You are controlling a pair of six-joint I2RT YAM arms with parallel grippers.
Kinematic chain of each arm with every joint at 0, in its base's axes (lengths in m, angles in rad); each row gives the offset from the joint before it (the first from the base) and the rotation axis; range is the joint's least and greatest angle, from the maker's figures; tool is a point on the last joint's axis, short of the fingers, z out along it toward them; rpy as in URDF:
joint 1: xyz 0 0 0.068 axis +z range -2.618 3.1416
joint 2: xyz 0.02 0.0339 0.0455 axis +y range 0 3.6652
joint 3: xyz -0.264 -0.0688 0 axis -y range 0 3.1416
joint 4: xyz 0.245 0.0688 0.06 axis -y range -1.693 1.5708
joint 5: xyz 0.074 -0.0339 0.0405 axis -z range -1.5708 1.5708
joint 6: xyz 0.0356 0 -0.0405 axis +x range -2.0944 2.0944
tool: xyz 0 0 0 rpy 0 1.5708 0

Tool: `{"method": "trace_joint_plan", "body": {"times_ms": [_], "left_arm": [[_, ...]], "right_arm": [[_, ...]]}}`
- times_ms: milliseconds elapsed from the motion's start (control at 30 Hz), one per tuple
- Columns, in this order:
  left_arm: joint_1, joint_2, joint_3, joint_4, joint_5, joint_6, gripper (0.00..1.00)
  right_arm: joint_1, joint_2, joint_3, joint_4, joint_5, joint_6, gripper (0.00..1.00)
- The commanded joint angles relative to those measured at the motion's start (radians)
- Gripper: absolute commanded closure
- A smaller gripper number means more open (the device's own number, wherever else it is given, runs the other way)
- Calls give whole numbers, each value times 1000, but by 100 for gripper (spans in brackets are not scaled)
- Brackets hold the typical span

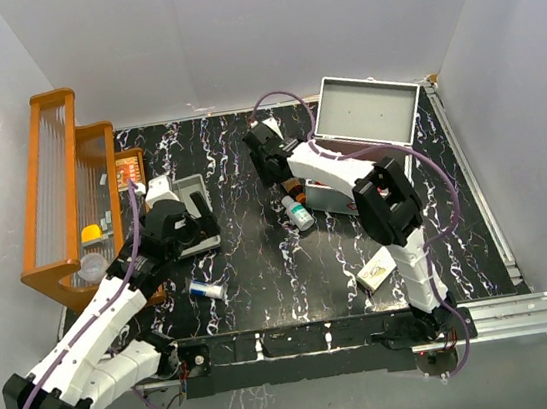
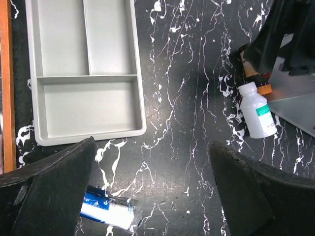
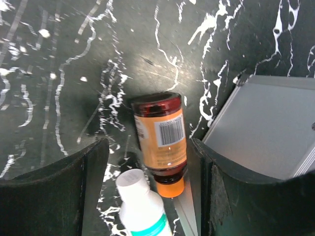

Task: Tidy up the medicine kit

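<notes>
Placement of the right gripper (image 3: 150, 142) is what decides this step, which I take to be lifting the amber bottle (image 3: 160, 132) into the medicine kit (image 1: 367, 111). The kit stands open at the far right of the tabletop (image 2: 187, 98), its lid tipped back. Its near corner lies just beside the bottle.

The right gripper's 2 fingers stand apart, 1 on each side of the bottle, and hold nothing. The bottle lies on its side with its length running between them, so a squeeze would fall across its width, which is the good way round.

- Come down squarely, so that both pads meet the labelled body, not the orange cap.
- Mind the right finger (image 3: 246, 196): the kit's wall is close on that side, and a finger that lands on its edge would stop the descent or push the case.
- The white bottle (image 3: 142, 206) lies at the cap end (whether it touches the cap I cannot tell). A straight upward lift should leave it undisturbed; a sideways drag would likely roll it.
- Round plastic may roll as the pads close, so a slow squeeze seems wise.

The left gripper (image 2: 152, 142) hangs wide apart and holds nothing, above the grey tray (image 2: 139, 73), well clear of the work.
</notes>
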Motion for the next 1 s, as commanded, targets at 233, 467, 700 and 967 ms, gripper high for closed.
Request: {"method": "trace_joint_plan", "body": {"times_ms": [233, 467, 700, 967], "left_arm": [[23, 35, 15, 1, 70, -22, 9], [66, 141, 30, -11, 114, -43, 10], [101, 251, 38, 72, 178, 15, 10], [108, 399, 81, 64, 137, 44, 13]], "right_arm": [[-22, 86, 82, -20, 17, -72, 49], [-39, 109, 83, -25, 3, -72, 50], [-51, 138, 104, -5, -12, -138, 60], [-58, 82, 117, 26, -3, -138, 73]]}}
